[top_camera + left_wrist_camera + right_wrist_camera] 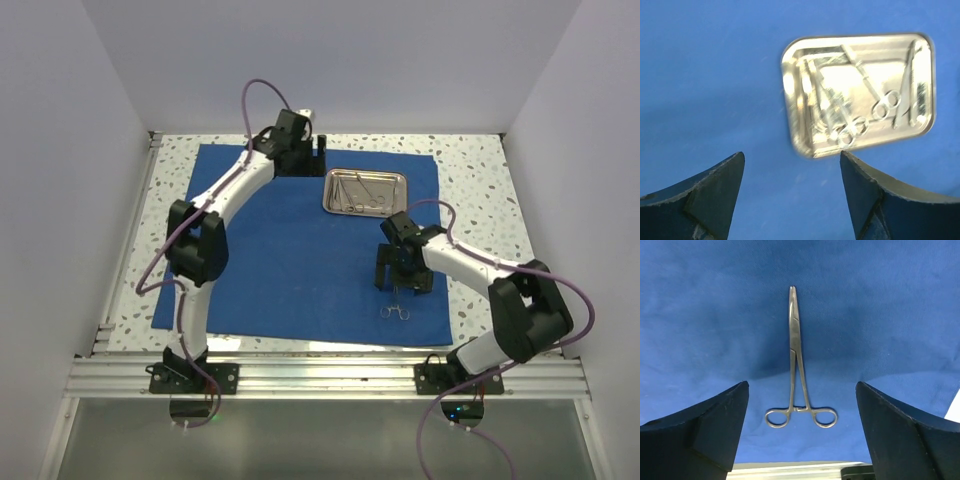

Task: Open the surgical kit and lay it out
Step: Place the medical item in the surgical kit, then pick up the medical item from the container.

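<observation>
Slim silver ring-handled forceps (795, 340) on royal-blue cloth drape (710, 310): look light, stiff, slippery; best pinched mid-shank. Right gripper (801, 386), left gripper (791, 155) splayed, empty.

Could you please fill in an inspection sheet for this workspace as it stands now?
Surface: speckled table, mostly covered by the blue cloth, which is spread flat.
Job's things: steel tray on the cloth's far right part, with several instruments inside; one ring-handled forceps lies on the cloth near the front edge.
Clutter: nothing seen.
Grippers: left gripper open, over bare cloth, beside the tray; right gripper open, above the forceps, holding nothing.
Cables: purple cables loop along both arms.
Surroundings: white walls; aluminium rail at the near edge.
</observation>
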Available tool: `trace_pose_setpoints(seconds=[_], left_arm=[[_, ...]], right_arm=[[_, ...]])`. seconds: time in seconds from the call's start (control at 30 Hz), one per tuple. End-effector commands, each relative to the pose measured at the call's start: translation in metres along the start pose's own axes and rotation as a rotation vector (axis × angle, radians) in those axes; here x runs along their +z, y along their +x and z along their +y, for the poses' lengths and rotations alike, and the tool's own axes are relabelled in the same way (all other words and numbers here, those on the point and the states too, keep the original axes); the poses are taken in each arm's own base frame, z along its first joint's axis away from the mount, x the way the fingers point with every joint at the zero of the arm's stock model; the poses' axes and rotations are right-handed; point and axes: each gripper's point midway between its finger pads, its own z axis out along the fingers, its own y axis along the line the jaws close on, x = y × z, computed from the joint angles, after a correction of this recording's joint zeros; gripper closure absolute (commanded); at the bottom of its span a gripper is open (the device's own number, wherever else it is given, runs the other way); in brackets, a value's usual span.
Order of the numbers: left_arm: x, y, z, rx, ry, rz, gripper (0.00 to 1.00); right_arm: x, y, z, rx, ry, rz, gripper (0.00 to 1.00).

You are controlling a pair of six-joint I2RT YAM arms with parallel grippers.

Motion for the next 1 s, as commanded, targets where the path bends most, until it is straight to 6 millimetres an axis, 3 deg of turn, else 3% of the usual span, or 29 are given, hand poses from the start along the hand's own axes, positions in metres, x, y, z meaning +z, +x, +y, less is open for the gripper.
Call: trace_pose_setpoints(seconds=[0.0,0.2,0.37,0.43,0.67,0.97], left_arm=[[0.018,-0.019,-0.030,-0.030,0.027,-0.042,0.20],[0.065,-0.022,-0.048,-0.059,0.024,-0.086,0.31],[0.092,-0.016,-0.056,-0.046,0.021,-0.108,0.39],[0.100,-0.013,-0.061,-0.046,0.027,-0.111,0.44],[0.115,-0.006,-0.072,-0.032,0.043,-0.125,0.49],[0.130,0.009,-0.068,-0.020,0.020,-0.102,0.53]], right_arm=[[-0.029,-0.034,0.006,0.051,-0.031,-0.146,0.08],[-0.083,-0.055,0.000,0.028,-0.034,-0.242,0.08],[-0.107,-0.062,-0.002,0.020,-0.043,-0.271,0.09],[-0.108,-0.061,-0.002,0.010,-0.038,-0.261,0.10],[-0.105,-0.056,-0.005,-0.011,-0.027,-0.238,0.12],[-0.099,-0.052,-0.006,-0.035,-0.018,-0.216,0.15]])
